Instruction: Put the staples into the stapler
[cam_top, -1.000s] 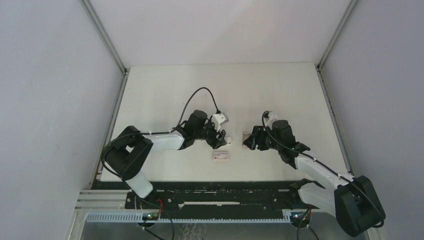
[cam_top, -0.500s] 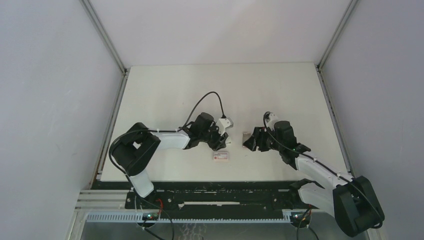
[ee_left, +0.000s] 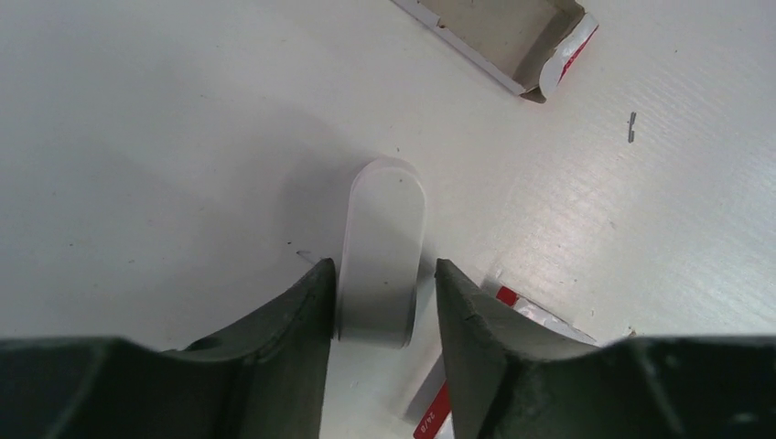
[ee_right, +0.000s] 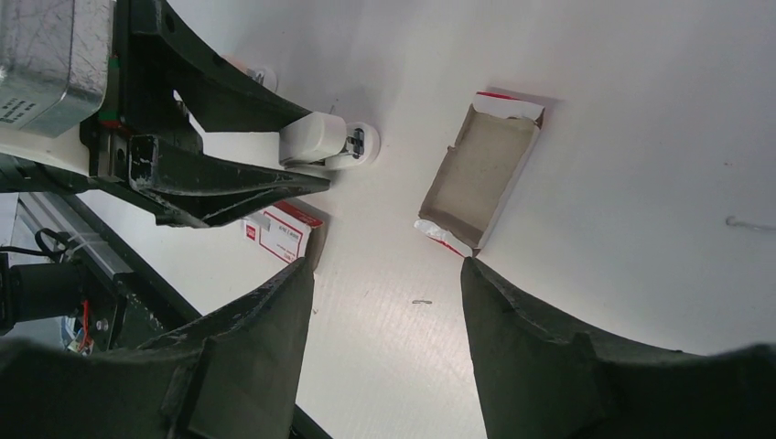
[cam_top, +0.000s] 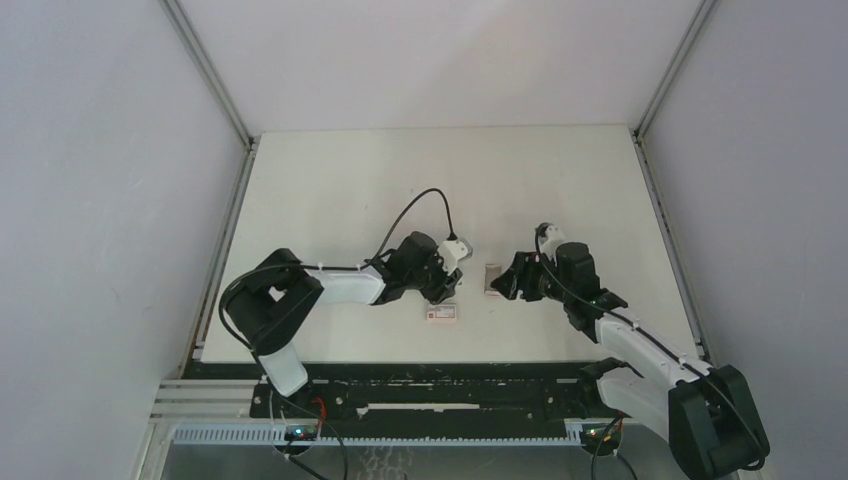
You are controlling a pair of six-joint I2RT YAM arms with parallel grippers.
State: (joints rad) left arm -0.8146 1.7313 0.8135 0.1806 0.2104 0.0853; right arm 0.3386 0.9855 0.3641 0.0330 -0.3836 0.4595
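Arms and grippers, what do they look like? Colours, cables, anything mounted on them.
The left arm and right arm have white links and black joints. The left gripper and right gripper each have two dark, tapering fingers. A black cable loops off the left arm. A silver camera box sits on its wrist.

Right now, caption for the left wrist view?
Left gripper straddling the white stapler, an empty open box ahead and a red-labelled box beside it.

The near end of the white stapler (ee_left: 380, 242) is hidden between the fingers (ee_left: 284, 338) of the left gripper (ee_left: 382, 273); the red-labelled box (ee_left: 535, 317) is partly covered.
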